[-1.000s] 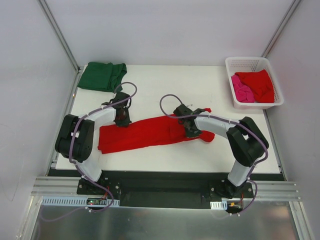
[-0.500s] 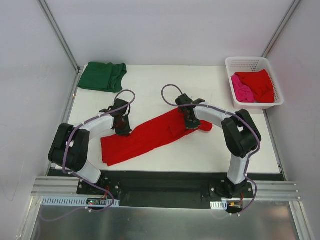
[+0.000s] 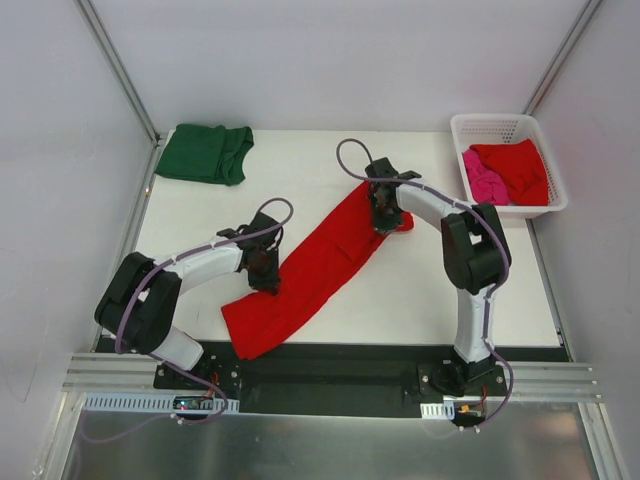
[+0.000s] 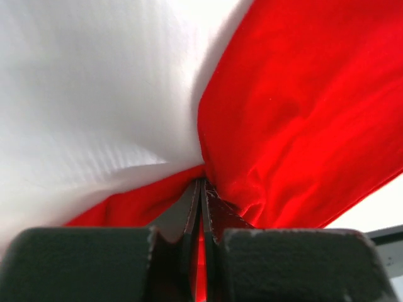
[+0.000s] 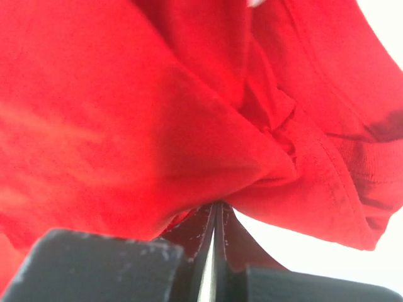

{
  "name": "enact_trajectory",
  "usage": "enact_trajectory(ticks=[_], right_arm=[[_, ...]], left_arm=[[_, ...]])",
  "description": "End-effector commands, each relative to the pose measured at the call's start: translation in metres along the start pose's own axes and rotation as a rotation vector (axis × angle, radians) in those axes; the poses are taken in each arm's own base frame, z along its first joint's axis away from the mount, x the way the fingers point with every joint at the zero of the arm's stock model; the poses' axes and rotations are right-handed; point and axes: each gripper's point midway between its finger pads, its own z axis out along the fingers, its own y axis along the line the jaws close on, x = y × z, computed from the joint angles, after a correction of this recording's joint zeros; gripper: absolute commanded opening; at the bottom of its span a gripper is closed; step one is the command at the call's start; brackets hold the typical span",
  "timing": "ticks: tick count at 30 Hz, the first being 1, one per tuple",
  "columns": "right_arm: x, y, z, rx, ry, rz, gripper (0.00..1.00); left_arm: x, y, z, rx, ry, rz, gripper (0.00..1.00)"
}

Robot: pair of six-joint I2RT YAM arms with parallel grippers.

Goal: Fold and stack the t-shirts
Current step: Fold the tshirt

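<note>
A bright red t-shirt [image 3: 320, 265], folded into a long band, lies diagonally on the white table [image 3: 450, 290], from front left to back right. My left gripper [image 3: 266, 272] is shut on the band's left edge near its lower end; the left wrist view shows the left gripper [image 4: 201, 182] pinching red cloth [image 4: 296, 113]. My right gripper [image 3: 383, 216] is shut on the band's upper end; in the right wrist view the right gripper [image 5: 215, 204] has bunched red cloth [image 5: 157, 113] between its jaws. A dark green t-shirt [image 3: 205, 152] lies folded at the back left corner.
A white lattice basket [image 3: 500, 125] stands at the back right and holds another red t-shirt [image 3: 518, 165] and a pink one [image 3: 482, 182]. Metal frame posts run up at both back corners. The table's front edge is close under the band's lower end.
The red band has swung from nearly level to a steep diagonal. My left gripper pulled its end toward the front and right. My right gripper carried its end toward the back.
</note>
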Motion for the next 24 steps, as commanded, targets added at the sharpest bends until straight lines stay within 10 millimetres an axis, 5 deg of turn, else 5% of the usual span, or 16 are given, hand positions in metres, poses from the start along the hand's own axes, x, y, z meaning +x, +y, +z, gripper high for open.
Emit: enact_trajectory(ticks=[1,10,15,19,21,23,24], right_arm=[[-0.024,0.017,-0.002,-0.106,0.002,-0.065,0.01],[-0.066,0.025,0.008,-0.225,-0.022,-0.049,0.01],[-0.100,0.016,0.001,-0.237,-0.072,-0.034,0.01],[-0.104,0.000,-0.006,-0.185,-0.093,-0.024,0.01],[-0.111,-0.006,-0.031,-0.159,-0.171,-0.020,0.01],[-0.097,-0.012,-0.036,-0.126,-0.179,-0.021,0.01],[-0.101,-0.017,-0.061,-0.116,-0.233,-0.016,0.01]], left_arm=[[0.019,-0.011,-0.009,0.036,0.045,-0.026,0.00],[0.039,-0.038,-0.017,0.094,0.067,0.010,0.00],[0.053,-0.062,-0.024,0.127,0.075,0.048,0.00],[0.061,-0.084,-0.034,0.151,0.033,0.137,0.00],[0.048,-0.088,-0.047,0.163,-0.041,0.153,0.01],[0.034,-0.091,-0.062,0.164,-0.116,0.178,0.18],[0.020,-0.090,-0.073,0.153,-0.193,0.185,0.23]])
